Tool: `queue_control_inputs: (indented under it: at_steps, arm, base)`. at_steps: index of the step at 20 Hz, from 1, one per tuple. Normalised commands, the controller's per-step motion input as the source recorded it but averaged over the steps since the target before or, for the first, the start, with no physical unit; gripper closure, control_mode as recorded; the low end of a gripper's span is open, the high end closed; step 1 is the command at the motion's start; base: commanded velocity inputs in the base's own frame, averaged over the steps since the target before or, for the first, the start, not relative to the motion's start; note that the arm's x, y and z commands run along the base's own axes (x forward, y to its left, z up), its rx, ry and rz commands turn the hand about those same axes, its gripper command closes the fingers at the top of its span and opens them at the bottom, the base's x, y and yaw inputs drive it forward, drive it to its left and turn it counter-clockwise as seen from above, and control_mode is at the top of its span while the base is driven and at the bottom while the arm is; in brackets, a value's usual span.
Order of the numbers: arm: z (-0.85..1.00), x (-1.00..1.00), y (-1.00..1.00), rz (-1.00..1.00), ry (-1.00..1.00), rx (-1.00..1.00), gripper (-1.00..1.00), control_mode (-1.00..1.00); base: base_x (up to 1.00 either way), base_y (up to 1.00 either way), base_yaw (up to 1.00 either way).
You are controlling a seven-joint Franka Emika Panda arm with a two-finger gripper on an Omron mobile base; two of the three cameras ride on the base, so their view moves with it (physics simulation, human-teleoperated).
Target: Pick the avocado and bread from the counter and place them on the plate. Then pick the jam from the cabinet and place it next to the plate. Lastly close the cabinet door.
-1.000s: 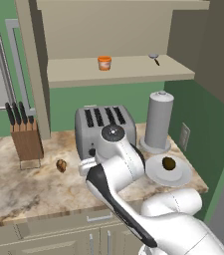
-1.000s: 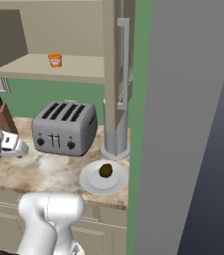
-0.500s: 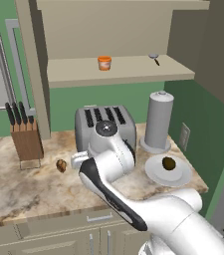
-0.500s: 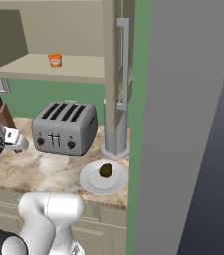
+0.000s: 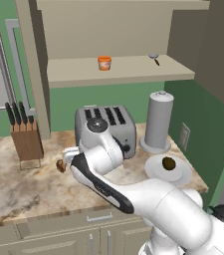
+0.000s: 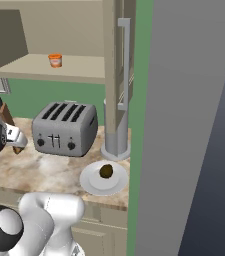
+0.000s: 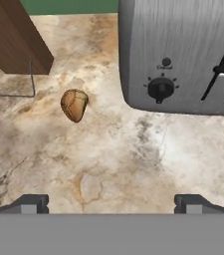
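The tan bread (image 7: pixel 74 104) lies on the marbled counter (image 7: pixel 133 164) between the knife block and the toaster; it is also the small lump (image 5: pixel 60 165) left of my hand. My gripper (image 7: pixel 111 203) hovers open and empty above the counter, short of the bread and to its right. In the left base view the gripper (image 5: pixel 68 157) sits just beside the bread. The dark avocado (image 5: pixel 168 163) (image 6: pixel 106 171) rests on the white plate (image 5: pixel 181 177) (image 6: pixel 91 183). The orange jam (image 5: pixel 104 63) (image 6: pixel 55 60) stands on the shelf of the open cabinet (image 5: pixel 133 69).
A silver toaster (image 5: pixel 106 127) (image 7: pixel 183 55) stands close to the right of the bread. A wooden knife block (image 5: pixel 26 140) (image 7: pixel 14 35) stands on its left. A tall grey canister (image 5: pixel 158 122) rises behind the plate. The open cabinet door (image 6: pixel 115 75) juts out above it.
My arm has swung left and lower, carrying the open gripper from in front of the toaster to beside the bread. Nothing else moved.
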Motion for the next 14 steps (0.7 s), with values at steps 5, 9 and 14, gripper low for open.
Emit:
queue_control_inputs:
  at_steps: [5, 9, 14]
  arm:
    - [-0.18, 0.23, 0.21, -0.02, 0.00, 0.03, -1.00, -1.00]
    - [-0.34, 0.20, 0.10, -0.01, 0.00, 0.04, -1.00, -1.00]
    - [-0.34, 0.19, 0.08, 0.00, 0.00, 0.03, -1.00, -1.00]
  base:
    - [0.00, 0.00, 0.00]
    - [0.00, 0.00, 0.00]
    - [0.00, 0.00, 0.00]
